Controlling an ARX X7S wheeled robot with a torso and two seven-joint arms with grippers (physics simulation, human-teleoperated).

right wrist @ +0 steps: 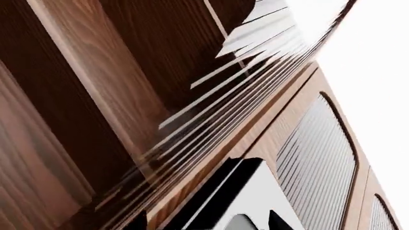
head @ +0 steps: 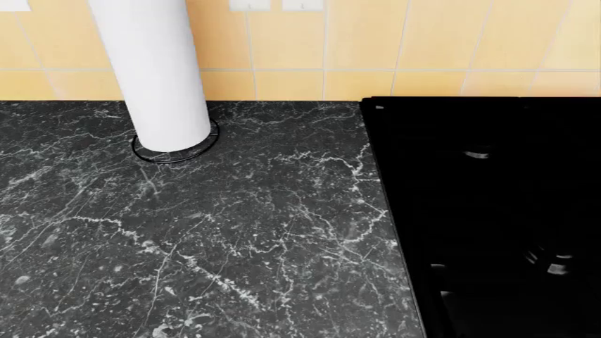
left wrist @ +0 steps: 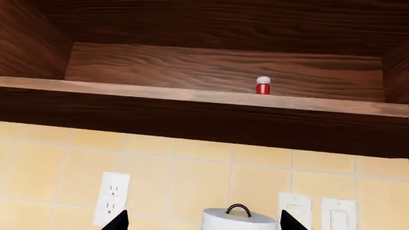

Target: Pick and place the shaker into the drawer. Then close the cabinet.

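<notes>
While the head view lacks it, the parted left claw (left wrist: 204, 221) faces the shaker (left wrist: 263, 85)

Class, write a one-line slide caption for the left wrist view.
Left gripper open, facing the red shaker inside a wooden cabinet above the tiled wall.

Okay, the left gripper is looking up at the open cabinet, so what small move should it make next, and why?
Probably raise the left gripper toward the red shaker. The shaker stands upright on the cabinet shelf, well beyond the spread fingertips, with nothing between them, so closing that gap seems to come first.
</notes>
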